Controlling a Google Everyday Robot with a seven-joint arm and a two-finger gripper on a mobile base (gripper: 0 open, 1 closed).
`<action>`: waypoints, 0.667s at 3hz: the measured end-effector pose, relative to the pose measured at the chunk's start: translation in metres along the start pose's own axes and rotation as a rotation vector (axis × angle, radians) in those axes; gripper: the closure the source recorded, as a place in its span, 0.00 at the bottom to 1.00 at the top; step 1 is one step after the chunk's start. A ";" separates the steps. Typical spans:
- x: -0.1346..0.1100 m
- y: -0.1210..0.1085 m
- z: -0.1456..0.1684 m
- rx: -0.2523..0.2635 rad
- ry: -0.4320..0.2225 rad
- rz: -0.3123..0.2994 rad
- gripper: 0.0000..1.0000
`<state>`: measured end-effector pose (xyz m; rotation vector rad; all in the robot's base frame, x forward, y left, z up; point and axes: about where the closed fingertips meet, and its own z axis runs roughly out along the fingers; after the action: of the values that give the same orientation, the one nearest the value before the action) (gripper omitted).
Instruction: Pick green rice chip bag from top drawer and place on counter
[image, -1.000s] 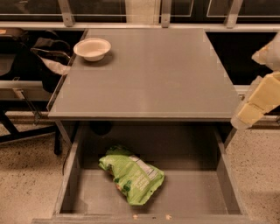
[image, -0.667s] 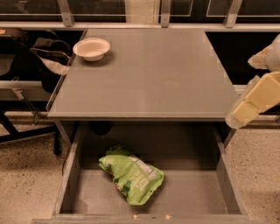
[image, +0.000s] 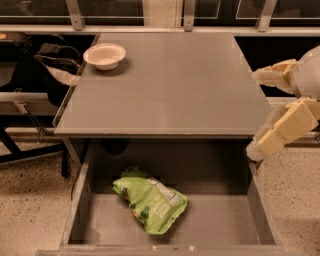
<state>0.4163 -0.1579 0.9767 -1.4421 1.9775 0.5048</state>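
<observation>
The green rice chip bag (image: 151, 199) lies crinkled on the floor of the open top drawer (image: 225, 225), left of its middle, white label panel facing up. The grey counter (image: 170, 85) is above the drawer. My gripper (image: 261, 111) is at the right edge of the view, beside the counter's front right corner and above the drawer's right wall. Its two cream fingers (image: 280, 131) are spread wide apart and hold nothing. It is well to the right of the bag and higher than it.
A white bowl (image: 105, 55) stands at the counter's back left corner. A dark bag and chair frame (image: 50, 70) are to the left of the counter. Speckled floor (image: 30, 200) lies on both sides of the drawer. A window rail runs along the back.
My gripper has moved a little to the left, toward the counter's front right corner and the drawer. The bag, drawer and bowl have not moved.
</observation>
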 end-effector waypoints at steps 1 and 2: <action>0.000 0.000 0.000 -0.001 0.000 0.000 0.00; 0.005 0.011 0.014 -0.052 0.026 -0.020 0.00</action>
<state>0.4092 -0.1487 0.9622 -1.5056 1.9814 0.5348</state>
